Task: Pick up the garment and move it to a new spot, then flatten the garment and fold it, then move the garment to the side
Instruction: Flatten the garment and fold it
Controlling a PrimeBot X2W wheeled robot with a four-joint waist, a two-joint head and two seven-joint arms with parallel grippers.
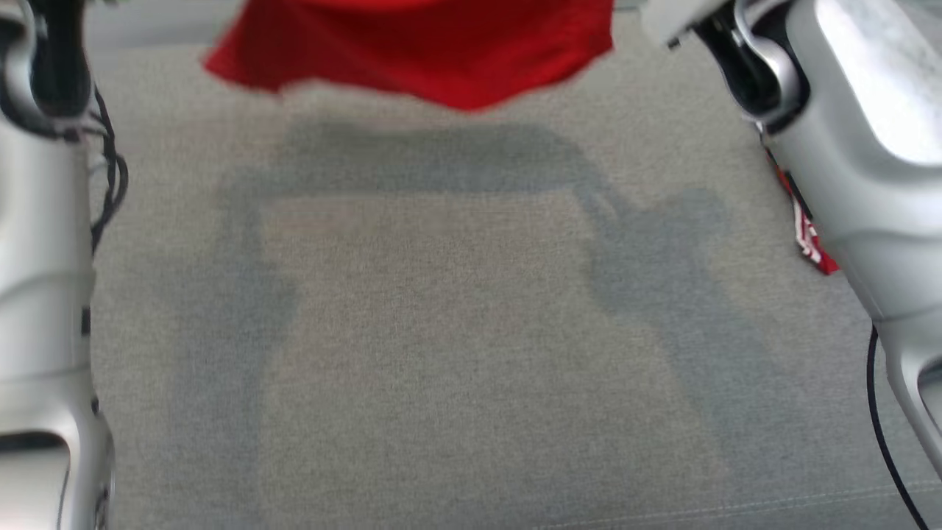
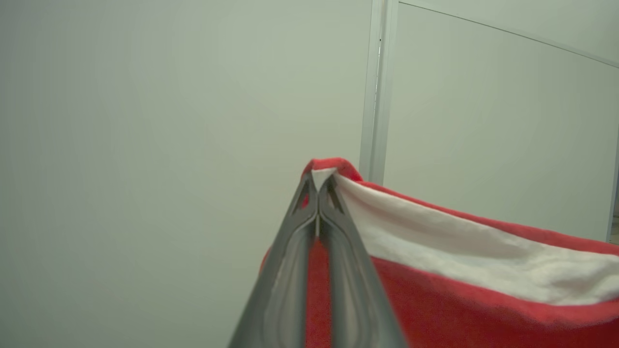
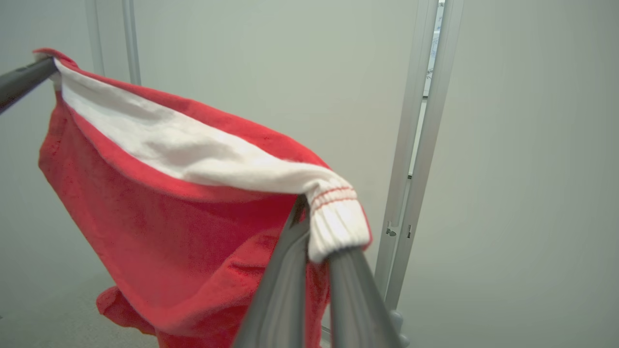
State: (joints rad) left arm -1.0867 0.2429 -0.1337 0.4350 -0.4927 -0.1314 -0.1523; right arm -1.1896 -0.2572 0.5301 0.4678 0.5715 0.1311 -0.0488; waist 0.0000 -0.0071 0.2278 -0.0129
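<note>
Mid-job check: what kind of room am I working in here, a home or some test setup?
Probably a test cell or lab booth, not a home: plain pale wall panels joined by slotted metal posts, and a grey cloth-covered work surface under the hanging red garment.

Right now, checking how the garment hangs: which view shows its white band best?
The right wrist view: the white band stretches end to end, ribbed cuff included. The left wrist view cuts it off at the frame edge; the head view gives the garment's blurred red lower edge.
</note>
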